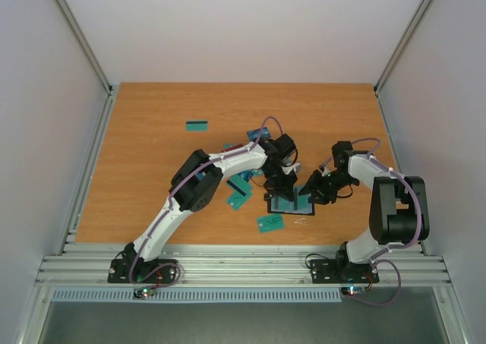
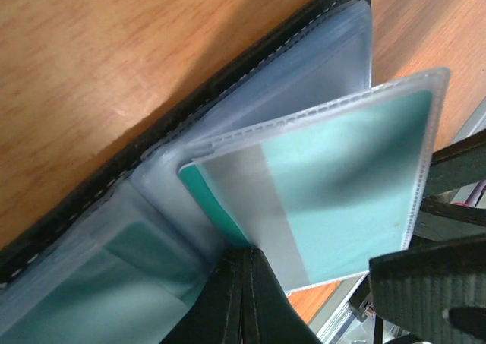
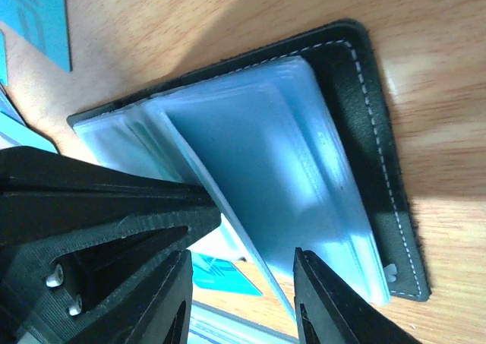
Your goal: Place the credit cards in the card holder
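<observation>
Wooden table [image 1: 152, 177], black card holder [image 1: 290, 204] lying open near the middle

The right gripper [image 3: 258, 241] is standing with its jaws apart, straddling the holder's clear sleeves [image 3: 288, 154]. The left gripper [image 2: 244, 260] is squeezed fully together, tips touching a sleeve that's carrying a teal credit card [image 2: 342, 184]. Loose credit cards [image 1: 270, 222] are lying just beside the holder.

Wooden table [image 1: 152, 207], white walls [image 1: 228, 25], aluminium rails [image 1: 243, 268] at near edge.
</observation>
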Controlling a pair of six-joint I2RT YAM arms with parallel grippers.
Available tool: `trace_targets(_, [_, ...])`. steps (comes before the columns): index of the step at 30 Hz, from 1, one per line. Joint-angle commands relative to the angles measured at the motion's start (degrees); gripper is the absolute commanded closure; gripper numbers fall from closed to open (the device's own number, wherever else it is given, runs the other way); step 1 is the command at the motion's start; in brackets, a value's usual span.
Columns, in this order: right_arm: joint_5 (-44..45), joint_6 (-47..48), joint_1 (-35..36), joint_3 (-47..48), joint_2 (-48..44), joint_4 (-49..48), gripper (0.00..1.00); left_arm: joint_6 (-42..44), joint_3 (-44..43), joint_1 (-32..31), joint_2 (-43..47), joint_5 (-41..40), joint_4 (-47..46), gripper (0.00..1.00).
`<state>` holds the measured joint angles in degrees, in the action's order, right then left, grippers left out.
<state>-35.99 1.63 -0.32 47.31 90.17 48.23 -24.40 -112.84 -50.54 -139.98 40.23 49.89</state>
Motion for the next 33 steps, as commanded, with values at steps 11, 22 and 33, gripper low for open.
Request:
trace_targets(11, [1.1, -1.5, 5.9, 2.2, -1.2, 1.1, 0.62, -2.2, 3.1, 0.6, 3.2, 2.1, -4.8, 1.00])
trace_targets(22, [3.3, -6.2, 13.0, 8.9, 3.9, 1.3, 0.62, -7.1, 19.9, 5.6, 20.5, 0.5, -11.5, 1.00])
trace_targets(33, [3.3, -10.6, 22.1, 23.3, 11.6, 1.8, 0.61, -1.9, 36.2, 8.0, 36.4, -10.6, -7.8, 0.99])
